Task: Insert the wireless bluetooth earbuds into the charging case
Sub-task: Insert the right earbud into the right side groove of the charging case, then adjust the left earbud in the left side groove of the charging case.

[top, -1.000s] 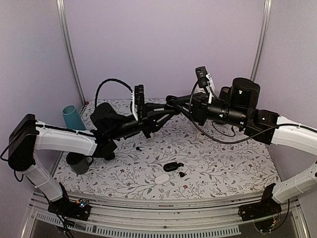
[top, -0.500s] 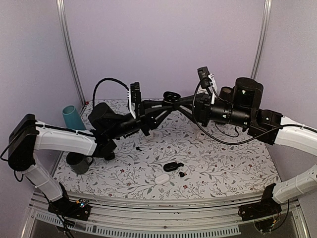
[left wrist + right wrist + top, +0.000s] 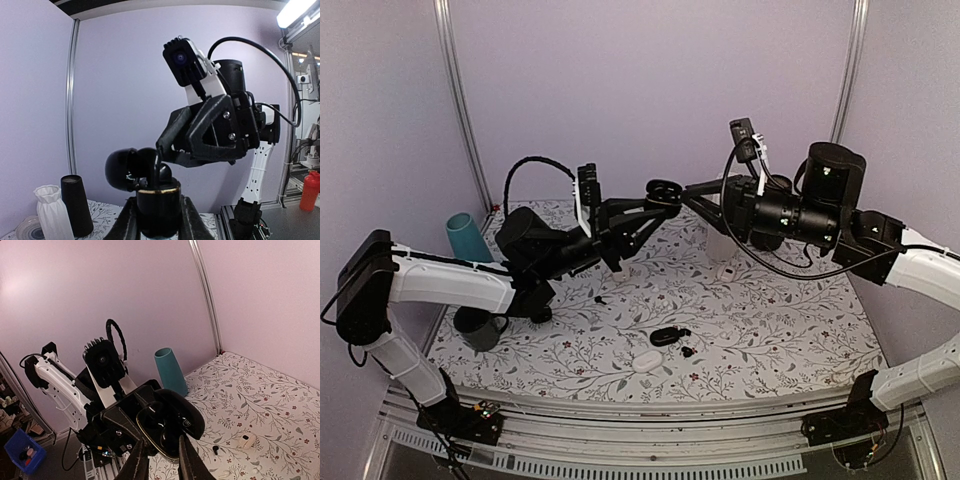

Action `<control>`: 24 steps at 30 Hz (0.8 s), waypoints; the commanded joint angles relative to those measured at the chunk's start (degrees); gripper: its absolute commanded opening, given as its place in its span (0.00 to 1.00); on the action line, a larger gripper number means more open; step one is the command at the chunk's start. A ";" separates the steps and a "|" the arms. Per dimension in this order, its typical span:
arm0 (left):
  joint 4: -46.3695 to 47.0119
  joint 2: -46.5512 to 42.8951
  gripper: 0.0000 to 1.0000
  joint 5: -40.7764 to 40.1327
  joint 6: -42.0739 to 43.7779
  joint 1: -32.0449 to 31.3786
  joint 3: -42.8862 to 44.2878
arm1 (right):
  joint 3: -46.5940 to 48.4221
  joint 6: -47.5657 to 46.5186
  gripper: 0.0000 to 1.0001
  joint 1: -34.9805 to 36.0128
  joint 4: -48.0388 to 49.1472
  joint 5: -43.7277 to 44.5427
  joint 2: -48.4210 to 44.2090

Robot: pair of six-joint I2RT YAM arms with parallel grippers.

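Right jaws: empty, drawing away from open glossy black, gold-rimmed charging case (image 3: 158,202). Left jaws clenched on case, lid flipped back, held aloft toward far edge of floral-print surface (image 3: 770,330). Likely reason: steady, open socket for insertion. Black speck (image 3: 599,299) left of centre: too small to identify.

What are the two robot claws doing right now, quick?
Left gripper: closed on the open black charging case.
Right gripper: tips drawing away from the case's opening; not holding anything.
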 commanded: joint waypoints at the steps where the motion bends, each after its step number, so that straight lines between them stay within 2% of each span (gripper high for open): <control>1: 0.25 -0.67 0.00 0.96 1.08 0.66 -0.42 | 5.25 1.36 0.18 0.42 -3.65 2.97 0.29; 6: -2.39 -0.82 0.00 1.72 2.40 0.54 0.01 | 7.87 0.88 0.11 0.41 -5.14 1.71 2.80; 15: -7.00 -1.17 0.00 0.22 4.61 0.42 0.17 | 11.40 1.70 0.11 0.39 -6.54 -3.37 6.21; 24: -8.97 -1.20 0.00 -1.28 5.82 0.31 -0.06 | 15.22 5.43 0.27 -0.32 -12.68 -1.99 8.19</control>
